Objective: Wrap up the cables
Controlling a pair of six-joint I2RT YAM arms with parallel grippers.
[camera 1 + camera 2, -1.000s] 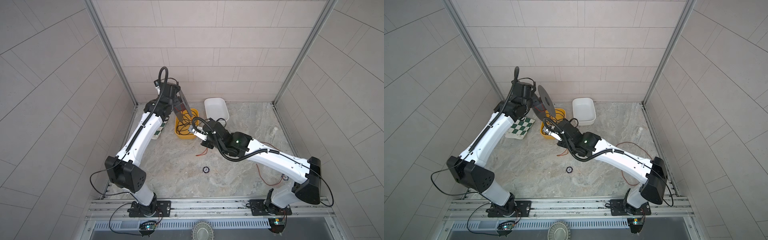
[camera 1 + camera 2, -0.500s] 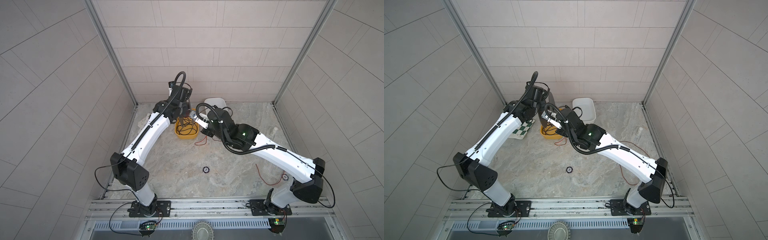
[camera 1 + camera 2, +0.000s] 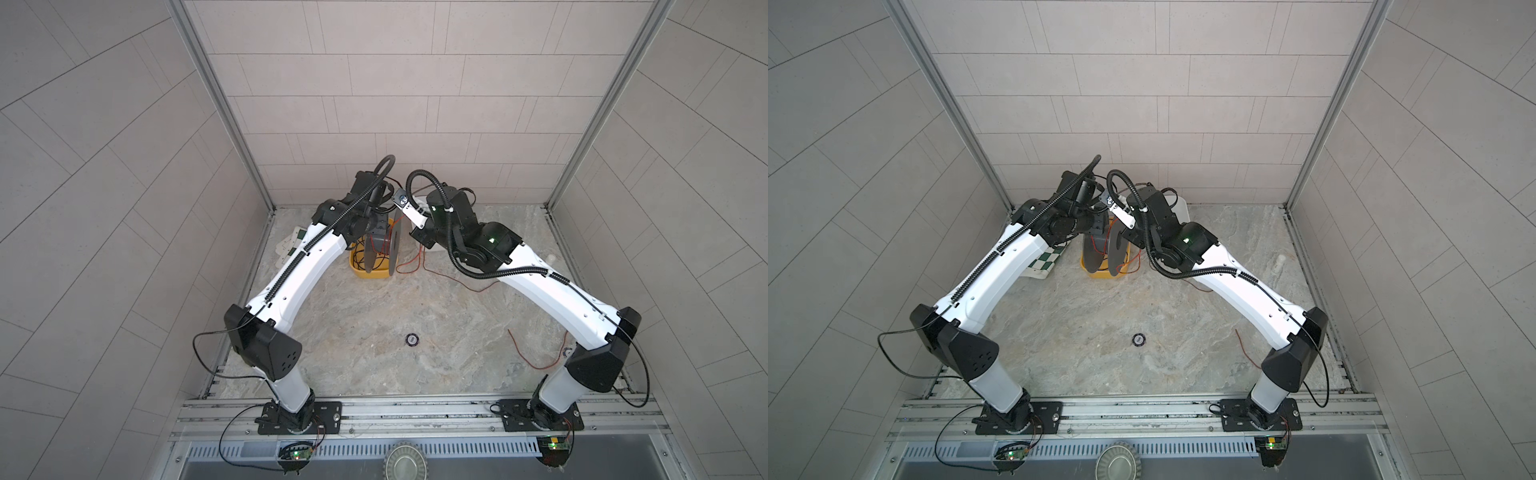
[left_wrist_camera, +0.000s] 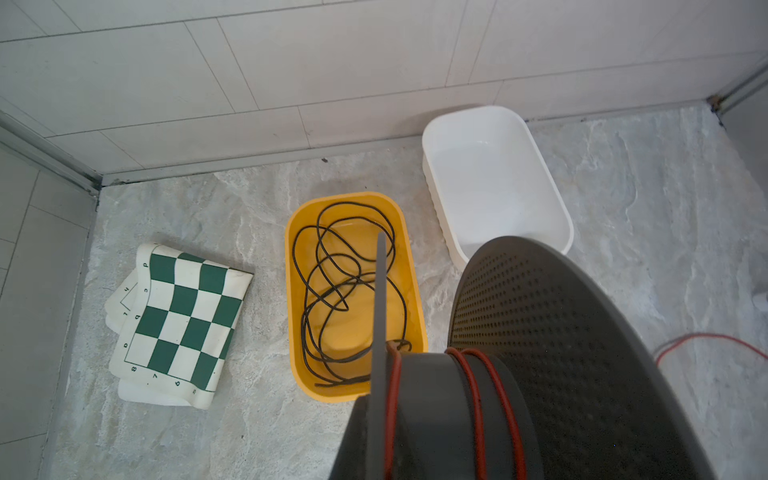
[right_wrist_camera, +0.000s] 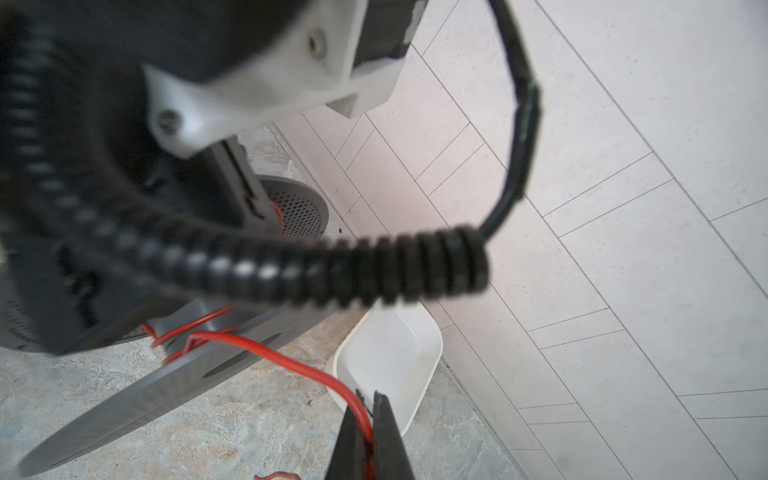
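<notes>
So there's a soft green-and-white checkered chess mat [image 4: 178, 316] crumpled up near the corner, and next to it a yellow oval plastic tub [image 4: 345, 196] with a thin black cable [image 4: 336, 383] tangled loosely inside. A white oval plastic tub [image 4: 490, 191] sits by the pale tiled wall [image 3: 395, 104] (close to the yellow one, not touching). A small black round disc [image 3: 411, 339] lies alone on the marbled grey stone floor [image 3: 374, 299].

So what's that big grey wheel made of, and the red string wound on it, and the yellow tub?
The grey wheel is probably plastic: matt, with neat rows of tiny moulded holes. The red string looks like thin wire in a smooth, slightly shiny rubbery coat, and it bends in soft loops. The yellow tub is likely glossy plastic, with rounded moulded corners.
</notes>
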